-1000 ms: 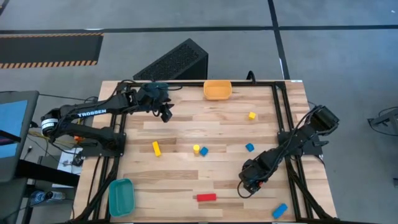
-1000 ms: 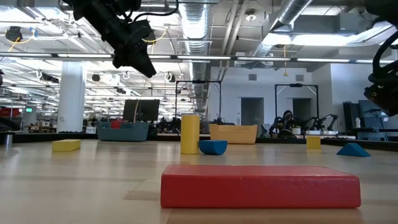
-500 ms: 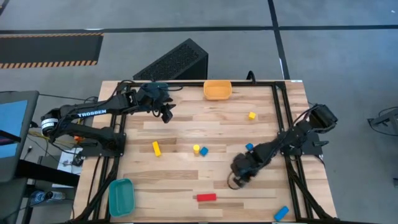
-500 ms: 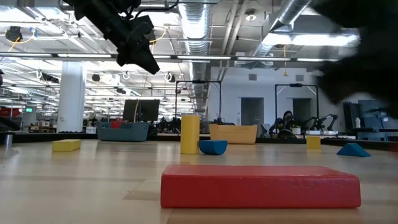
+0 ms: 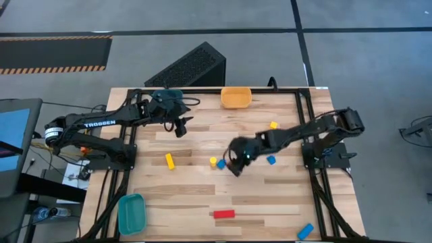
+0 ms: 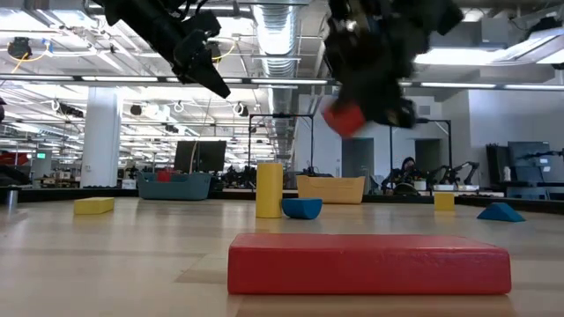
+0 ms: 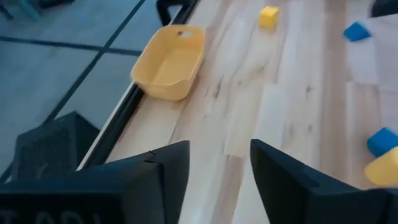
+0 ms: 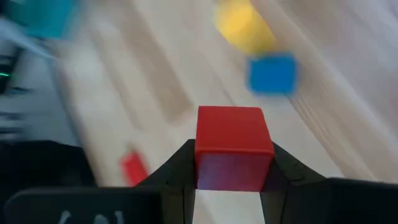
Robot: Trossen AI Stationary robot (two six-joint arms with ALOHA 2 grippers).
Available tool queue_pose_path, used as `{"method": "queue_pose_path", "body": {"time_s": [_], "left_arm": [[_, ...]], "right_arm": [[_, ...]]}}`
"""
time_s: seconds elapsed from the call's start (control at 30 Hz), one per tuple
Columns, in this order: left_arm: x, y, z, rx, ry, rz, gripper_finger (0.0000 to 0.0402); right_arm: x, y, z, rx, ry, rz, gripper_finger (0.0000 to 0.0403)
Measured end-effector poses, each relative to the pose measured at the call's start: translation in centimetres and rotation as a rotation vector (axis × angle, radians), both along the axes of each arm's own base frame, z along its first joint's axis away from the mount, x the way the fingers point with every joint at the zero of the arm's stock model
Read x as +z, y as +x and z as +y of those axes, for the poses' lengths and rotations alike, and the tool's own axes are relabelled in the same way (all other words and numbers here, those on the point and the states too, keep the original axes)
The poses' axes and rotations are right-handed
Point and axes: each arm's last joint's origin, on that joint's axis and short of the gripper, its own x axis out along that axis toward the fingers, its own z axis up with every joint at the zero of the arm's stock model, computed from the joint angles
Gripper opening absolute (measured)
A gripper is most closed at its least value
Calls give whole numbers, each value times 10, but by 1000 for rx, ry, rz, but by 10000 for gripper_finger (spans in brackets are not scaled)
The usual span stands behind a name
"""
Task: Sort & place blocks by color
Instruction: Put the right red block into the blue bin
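A red bar [image 6: 368, 263] lies nearest on the bench [image 5: 196, 196]. Mid-bench, raised above the wood, the right end effector [image 8: 230, 163] clamps a red cube [image 8: 233, 147], blurred from overhead. Farther left, the left end effector [image 7: 217, 163] hovers parted, empty.

The right gripper [image 5: 234, 162], low near the table's right edge a second ago, now reaches across to the middle, clamped on a red cube [image 8: 232, 145] and raised above the table beside the yellow cylinder [image 5: 213, 161] and blue block [image 5: 221, 164].
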Motion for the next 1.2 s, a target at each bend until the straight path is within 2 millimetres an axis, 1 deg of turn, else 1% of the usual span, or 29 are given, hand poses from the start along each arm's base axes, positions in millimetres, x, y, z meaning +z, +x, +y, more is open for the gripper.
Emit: {"method": "queue_pose_path", "body": {"time_s": [0.07, 0.2, 0.3, 0.43, 0.5, 0.57, 0.67, 0.87, 0.97, 1.03, 1.2], "left_arm": [[2, 3, -5, -45, -3, -25, 182], [7, 11, -20, -237, 37, -76, 211], [14, 17, -31, -344, 131, -131, 220], [28, 24, -40, -408, 266, -253, 222], [35, 26, -43, -418, 313, -323, 222], [41, 27, -44, -420, 336, -382, 222], [46, 28, -44, -406, 317, -441, 222], [44, 36, -42, -382, 256, -492, 222], [39, 42, -41, -363, 230, -497, 222], [39, 48, -39, -330, 240, -509, 222], [34, 59, -36, -293, 233, -475, 222]], "right_arm": [[15, 3, -12, -2, 2, -117, 123], [43, 5, -38, -2, 16, -336, 123], [59, 5, -57, 8, 40, -467, 123], [73, 4, -83, 29, 112, -610, 123], [76, 5, -92, 24, 135, -649, 123], [75, 4, -100, 16, 160, -648, 123], [79, 2, -110, 9, 164, -683, 123], [86, -1, -123, -13, 145, -754, 123], [85, -2, -128, -25, 143, -746, 123], [85, -3, -129, -17, 142, -749, 123], [90, -3, -130, 11, 128, -768, 123]]}}
